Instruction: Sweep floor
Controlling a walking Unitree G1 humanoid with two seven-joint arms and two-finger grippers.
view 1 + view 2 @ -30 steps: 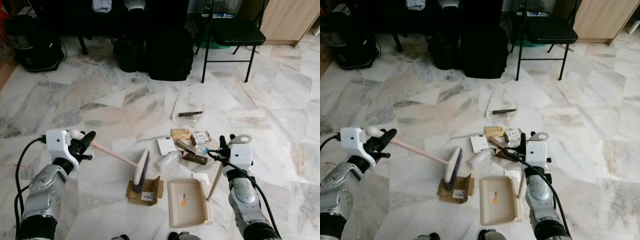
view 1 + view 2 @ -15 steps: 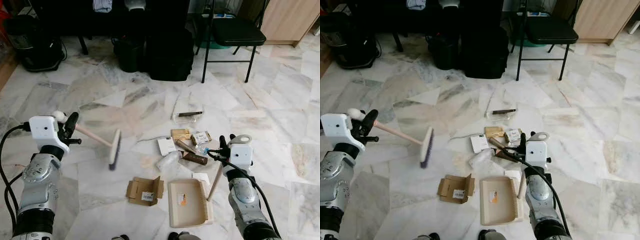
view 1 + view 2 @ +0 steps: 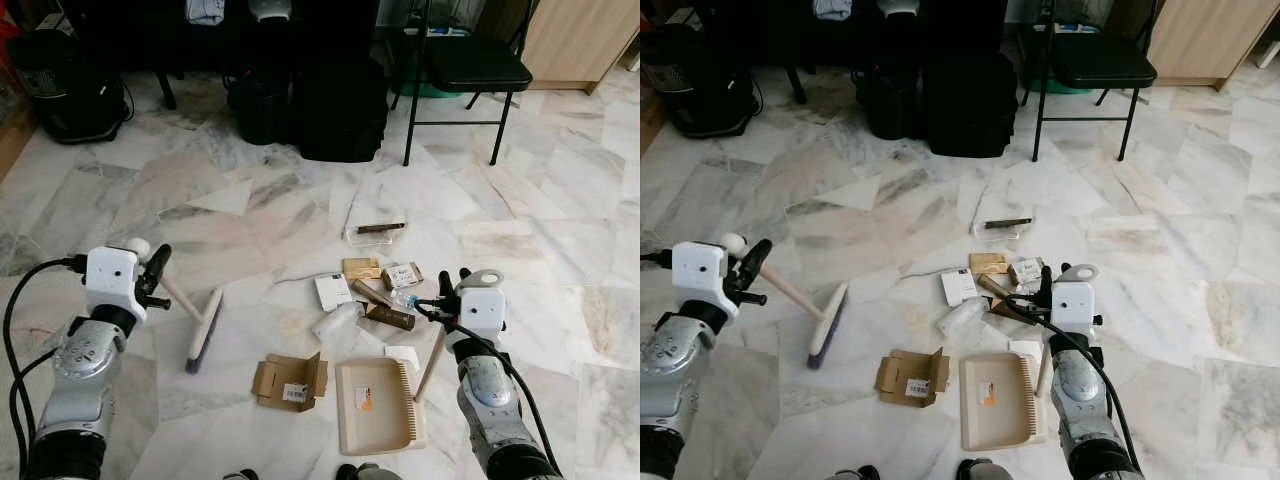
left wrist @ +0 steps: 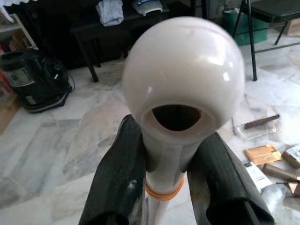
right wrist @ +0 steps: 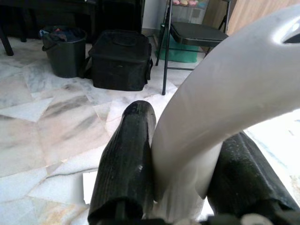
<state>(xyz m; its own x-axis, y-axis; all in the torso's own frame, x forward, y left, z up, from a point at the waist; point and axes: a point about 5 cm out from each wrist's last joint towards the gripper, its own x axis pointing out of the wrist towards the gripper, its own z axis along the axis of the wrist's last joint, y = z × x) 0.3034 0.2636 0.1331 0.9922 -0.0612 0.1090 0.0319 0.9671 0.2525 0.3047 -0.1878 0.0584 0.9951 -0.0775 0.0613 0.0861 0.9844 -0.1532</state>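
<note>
Left eye view: the dustpan (image 3: 375, 405) lies on the floor, right gripper (image 3: 450, 290) clamped on its handle; left gripper (image 3: 150, 283) clamps the brush (image 3: 203, 330), head on marble left of the litter (image 3: 375, 290).

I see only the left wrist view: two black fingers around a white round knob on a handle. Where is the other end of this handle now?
Observer: The pale handle ends in a flat brush head that lies low at the marble floor, to the robot's left of the litter.
Operator: Is there a dustpan near?
Observer: Yes, a beige plastic dustpan lies flat on the floor, beside a torn brown cardboard piece.
Operator: Who holds the dustpan?
Observer: The right end effector is shut on its long pale handle.
Operator: Is litter in the pan?
Observer: No; small boxes and wrappers lie beyond it.
</note>
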